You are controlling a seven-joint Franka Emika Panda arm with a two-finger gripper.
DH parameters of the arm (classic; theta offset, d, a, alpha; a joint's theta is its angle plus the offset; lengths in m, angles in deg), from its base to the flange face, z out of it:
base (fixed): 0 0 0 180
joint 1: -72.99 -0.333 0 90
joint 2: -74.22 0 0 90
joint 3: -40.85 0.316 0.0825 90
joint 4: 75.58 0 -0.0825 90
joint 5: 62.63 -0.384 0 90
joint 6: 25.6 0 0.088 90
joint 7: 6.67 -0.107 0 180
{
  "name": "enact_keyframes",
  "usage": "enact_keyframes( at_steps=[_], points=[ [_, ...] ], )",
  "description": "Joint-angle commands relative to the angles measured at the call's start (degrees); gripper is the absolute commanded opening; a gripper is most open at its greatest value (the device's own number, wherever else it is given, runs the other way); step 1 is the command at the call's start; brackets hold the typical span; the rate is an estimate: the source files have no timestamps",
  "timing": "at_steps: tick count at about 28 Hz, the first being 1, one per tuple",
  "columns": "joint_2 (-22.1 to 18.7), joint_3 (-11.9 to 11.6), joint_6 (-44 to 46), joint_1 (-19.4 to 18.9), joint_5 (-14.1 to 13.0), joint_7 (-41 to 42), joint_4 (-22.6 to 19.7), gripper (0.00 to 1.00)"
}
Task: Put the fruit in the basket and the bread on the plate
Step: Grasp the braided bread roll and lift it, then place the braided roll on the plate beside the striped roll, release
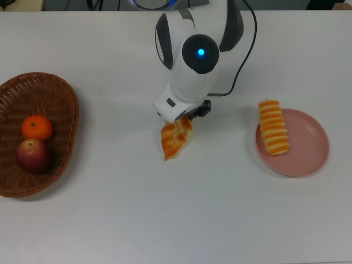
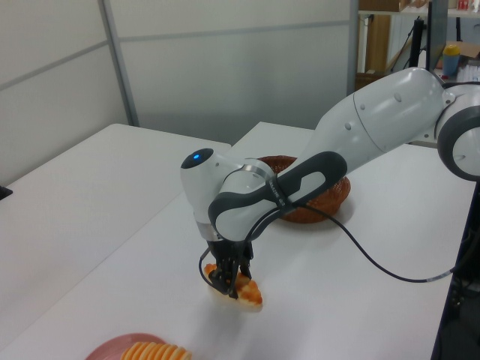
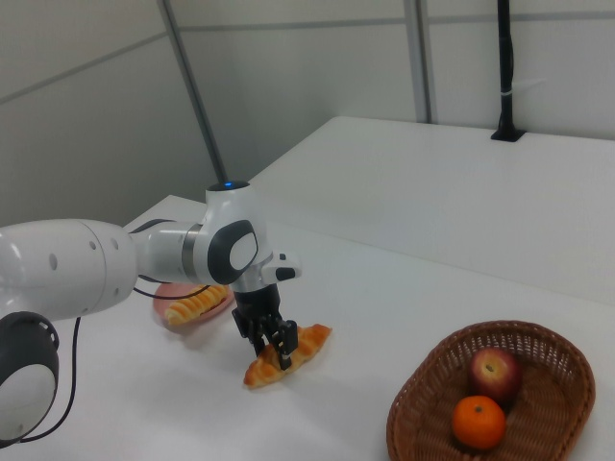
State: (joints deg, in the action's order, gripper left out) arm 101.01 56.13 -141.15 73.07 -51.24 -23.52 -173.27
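Mandarin (image 1: pixel 37 127), apple (image 1: pixel 34 155) in basket (image 1: pixel 58 93); ridged roll (image 1: pixel 273 127) on plate (image 1: pixel 308 148); braided loaf (image 1: pixel 175 141) seemingly on table.

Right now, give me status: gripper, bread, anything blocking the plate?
Gripper down on the braided loaf, fingers straddling it, loaf on the table. Striped roll already on the plate. Both fruits in the basket. Nothing between loaf and plate.

The large oval brown basket (image 1: pixel 38 91) is woven of rough wicker. The white arm shell (image 1: pixel 190 71) is seen as glossy, smooth plastic, and the white table (image 1: pixel 165 220) as matt.
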Motion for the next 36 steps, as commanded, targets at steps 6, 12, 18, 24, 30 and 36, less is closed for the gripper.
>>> enact_keyframes(
  at_steps=[6,12,18,24,30,36],
  points=[
    [-3.6,0.2,-1.0,-0.9,-0.1,-3.5,2.2,0.02],
    [-3.4,0.2,-2.0,-6.7,0.7,-7.0,5.2,0.02],
    [-3.5,0.1,-5.2,-12.1,1.6,-12.1,7.1,0.02],
    [-2.8,0.2,-9.4,-17.3,3.9,-14.6,8.3,0.02],
    [-1.6,0.1,-15.9,-21.8,7.1,-17.5,8.6,0.02],
    [1.2,0.1,-15.8,-24.4,9.0,-22.7,11.6,0.05]
  ],
)
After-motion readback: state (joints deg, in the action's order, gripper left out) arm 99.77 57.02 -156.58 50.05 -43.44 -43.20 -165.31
